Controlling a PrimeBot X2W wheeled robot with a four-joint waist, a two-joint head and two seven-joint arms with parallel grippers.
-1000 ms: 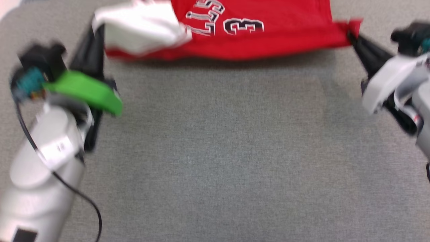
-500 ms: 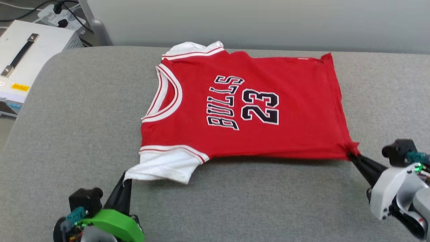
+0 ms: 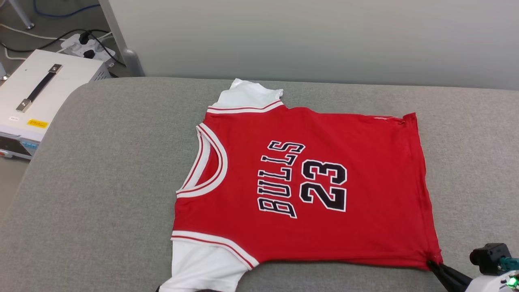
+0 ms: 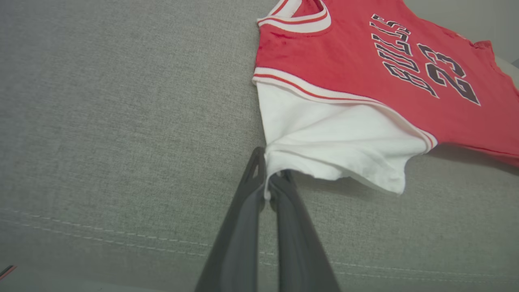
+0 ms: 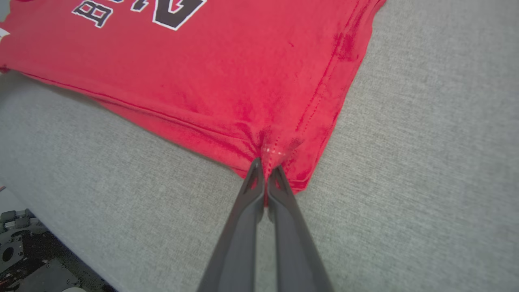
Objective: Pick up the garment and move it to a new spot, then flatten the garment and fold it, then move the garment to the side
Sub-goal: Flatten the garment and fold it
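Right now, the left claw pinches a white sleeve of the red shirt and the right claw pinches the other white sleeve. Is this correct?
Not quite. The right claw pinches a red hem corner of the shirt, as the right wrist view shows. The left claw does pinch a white sleeve.

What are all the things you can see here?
shirt: one, red with white sleeves and black "BULLS 23", spread flat on the cushion.
cushion: one, grey, under the shirt.
box: one, white with a black handle, far left beside the cushion.
power strip: one, white with black plugs, behind the box.
wall: one, pale grey, behind the cushion.
left claw: one, dark, shut on the edge of the near white sleeve.
right claw: one, dark, shut on the shirt's red hem corner.
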